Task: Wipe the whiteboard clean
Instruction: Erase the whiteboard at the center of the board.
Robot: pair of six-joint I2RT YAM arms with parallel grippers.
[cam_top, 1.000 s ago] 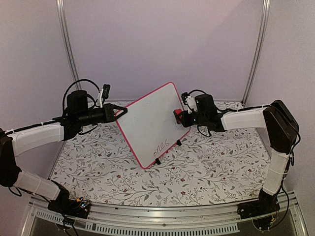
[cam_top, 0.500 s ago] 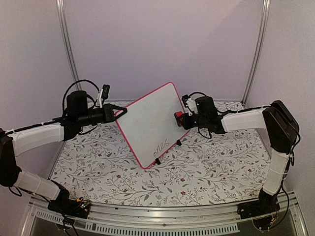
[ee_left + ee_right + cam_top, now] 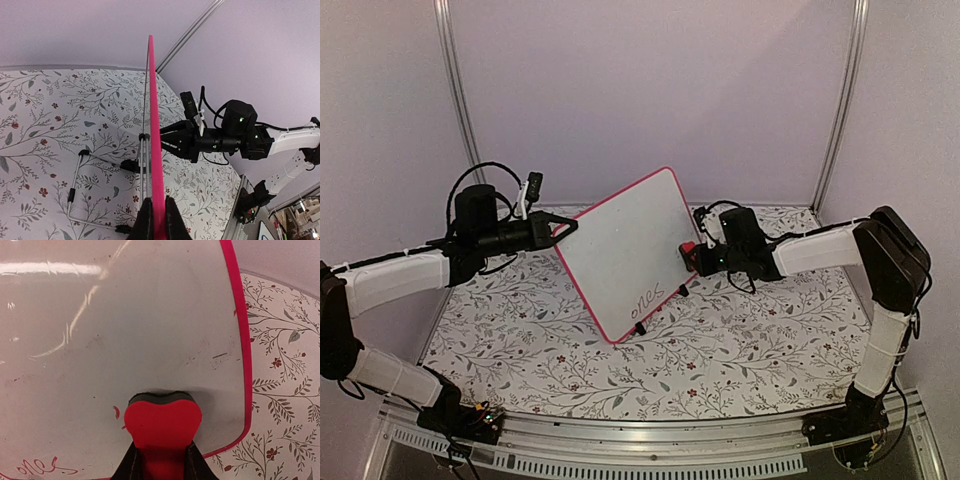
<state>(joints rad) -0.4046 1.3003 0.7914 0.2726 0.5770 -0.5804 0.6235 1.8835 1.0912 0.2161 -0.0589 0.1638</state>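
**Whiteboard Erasure: One Word Left**

The whiteboard (image 3: 625, 250) stands tilted at the middle of the table (image 3: 750, 345). Most of its face reads clean. One handwritten word (image 3: 648, 298) remains near the board's 5 o'clock edge. The right wrist view also shows faint marks that may be residue. Erasure is judged to be mostly complete, with that word left to wipe.

The left gripper (image 3: 560, 228) is clenched on the pink frame (image 3: 152, 100) at the board's 9 o'clock corner. The right gripper (image 3: 700, 256) grasps the red eraser (image 3: 688, 250). The eraser's dark pad meets the face near the 3 o'clock edge, apart from the word.
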